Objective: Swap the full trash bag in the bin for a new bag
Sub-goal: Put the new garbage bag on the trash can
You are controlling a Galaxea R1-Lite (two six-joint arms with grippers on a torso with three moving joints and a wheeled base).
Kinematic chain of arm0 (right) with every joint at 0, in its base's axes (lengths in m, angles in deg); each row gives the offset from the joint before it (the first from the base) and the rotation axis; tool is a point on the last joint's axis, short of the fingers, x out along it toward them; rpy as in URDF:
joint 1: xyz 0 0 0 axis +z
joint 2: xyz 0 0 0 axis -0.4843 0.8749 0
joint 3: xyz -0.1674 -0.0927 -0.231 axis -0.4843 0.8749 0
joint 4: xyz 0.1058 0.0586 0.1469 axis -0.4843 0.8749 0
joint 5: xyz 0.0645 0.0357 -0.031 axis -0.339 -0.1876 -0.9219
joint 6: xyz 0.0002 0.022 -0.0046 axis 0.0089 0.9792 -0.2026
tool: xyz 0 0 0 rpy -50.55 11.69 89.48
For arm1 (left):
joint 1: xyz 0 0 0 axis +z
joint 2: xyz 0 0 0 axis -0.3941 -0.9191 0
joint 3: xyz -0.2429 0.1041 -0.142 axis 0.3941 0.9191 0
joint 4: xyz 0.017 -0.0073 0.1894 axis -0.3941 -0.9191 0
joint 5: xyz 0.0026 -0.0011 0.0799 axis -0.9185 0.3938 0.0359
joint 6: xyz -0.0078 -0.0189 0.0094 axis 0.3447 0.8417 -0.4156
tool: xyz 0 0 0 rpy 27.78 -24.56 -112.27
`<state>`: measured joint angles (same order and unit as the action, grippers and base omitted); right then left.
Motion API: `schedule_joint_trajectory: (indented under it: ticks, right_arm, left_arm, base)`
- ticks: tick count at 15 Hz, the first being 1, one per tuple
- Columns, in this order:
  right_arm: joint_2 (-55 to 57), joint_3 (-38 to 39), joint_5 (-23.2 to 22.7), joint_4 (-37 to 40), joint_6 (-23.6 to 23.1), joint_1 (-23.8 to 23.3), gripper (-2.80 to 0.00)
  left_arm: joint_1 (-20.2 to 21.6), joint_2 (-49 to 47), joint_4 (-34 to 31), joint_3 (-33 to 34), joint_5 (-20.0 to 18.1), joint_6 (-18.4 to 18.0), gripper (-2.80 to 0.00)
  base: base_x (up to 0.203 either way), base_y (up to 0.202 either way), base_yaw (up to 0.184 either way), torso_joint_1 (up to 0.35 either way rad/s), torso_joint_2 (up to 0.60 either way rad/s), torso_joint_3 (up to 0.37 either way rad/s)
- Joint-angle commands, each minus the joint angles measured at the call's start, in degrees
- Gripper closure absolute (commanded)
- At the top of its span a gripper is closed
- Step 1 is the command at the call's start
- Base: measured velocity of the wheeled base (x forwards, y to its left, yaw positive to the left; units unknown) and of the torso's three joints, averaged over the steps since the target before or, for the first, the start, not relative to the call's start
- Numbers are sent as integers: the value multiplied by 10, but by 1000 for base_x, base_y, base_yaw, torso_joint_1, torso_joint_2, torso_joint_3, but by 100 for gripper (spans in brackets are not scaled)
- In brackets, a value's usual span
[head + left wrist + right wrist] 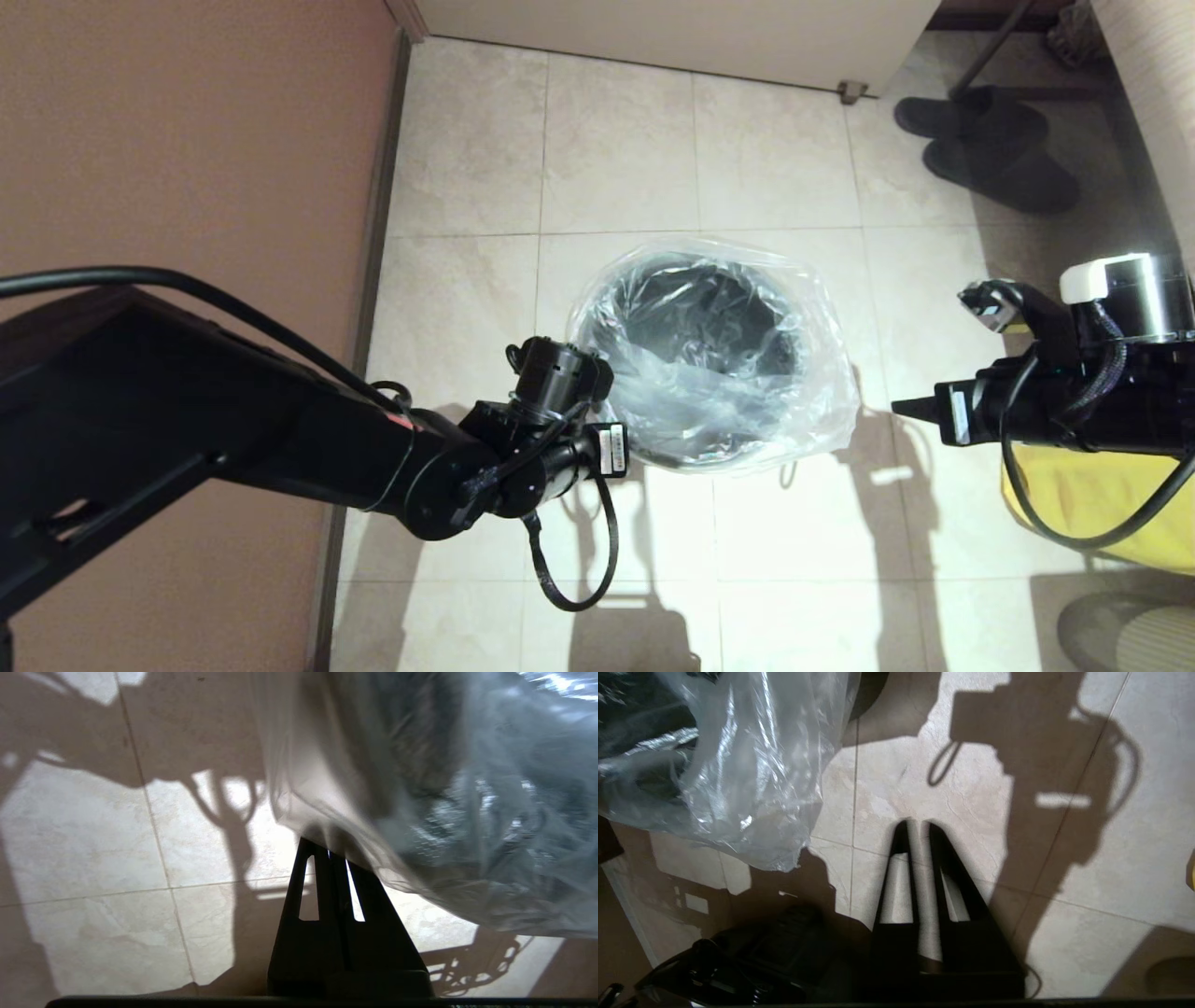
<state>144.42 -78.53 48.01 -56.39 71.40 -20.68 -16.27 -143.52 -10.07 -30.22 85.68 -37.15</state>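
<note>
1. The new bag (738, 392) drapes over the bin (695, 322) mid-floor.
2. Left gripper (332, 851) fingers pinch the bag's edge; tugging could tear it.
3. Right gripper (915, 826) fingers nearly closed, empty, apart; that side may slip inside.

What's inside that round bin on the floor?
A clear new bag lines the bin, its edge draped over the rim and down the outside. Through the crinkled plastic only the dark inner wall shows; whether anything lies at the bottom cannot be seen.
</note>
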Motion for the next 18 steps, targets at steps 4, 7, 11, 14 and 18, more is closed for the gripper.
schedule_joint_trajectory:
  ticks: [4,7,11,14,18]
  right_arm:
    - [-53,-24,-97,2,75,-10,0]
    - [-69,-21,-115,3,88,18,0]
    - [-72,-21,-115,2,90,20,0]
    - [-74,-24,-129,-9,147,38,0]
    - [-43,-19,-122,-81,170,52,0]
  left_arm:
    - [-3,5,2,18,1,3,0]
    - [-6,63,-1,39,1,5,0]
    - [-23,143,-20,53,11,7,0]
    - [-33,172,-39,27,17,4,0]
    - [-23,201,-86,-16,18,4,0]
  base:
    - [0,0,0,0,0,0]
    - [0,0,0,0,0,0]
    - [0,0,0,0,0,0]
    - [0,0,0,0,0,0]
    - [0,0,0,0,0,0]
